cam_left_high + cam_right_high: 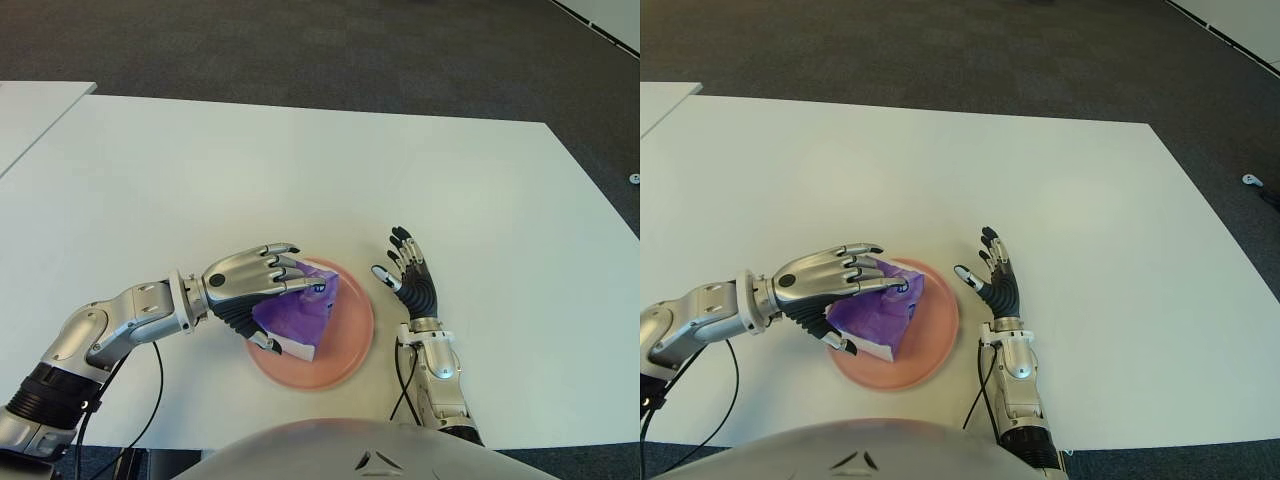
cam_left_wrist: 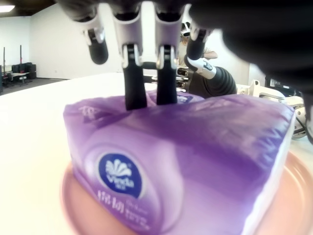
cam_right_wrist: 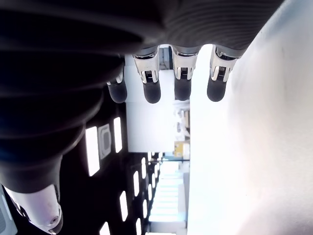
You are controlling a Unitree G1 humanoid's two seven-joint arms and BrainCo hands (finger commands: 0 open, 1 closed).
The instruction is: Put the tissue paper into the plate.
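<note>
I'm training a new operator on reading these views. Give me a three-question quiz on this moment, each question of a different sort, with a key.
1. True or false: the purple tissue pack is over the pink plate.
2. Which hand grips the pack? A) left hand B) right hand C) both
3. Fill in: the right hand shows to the plate's ____ side, with its fingers spread and holding nothing.

Key:
1. True; the left wrist view shows the plate right under it.
2. A; its fingers press on the pack's top.
3. Right.
</note>
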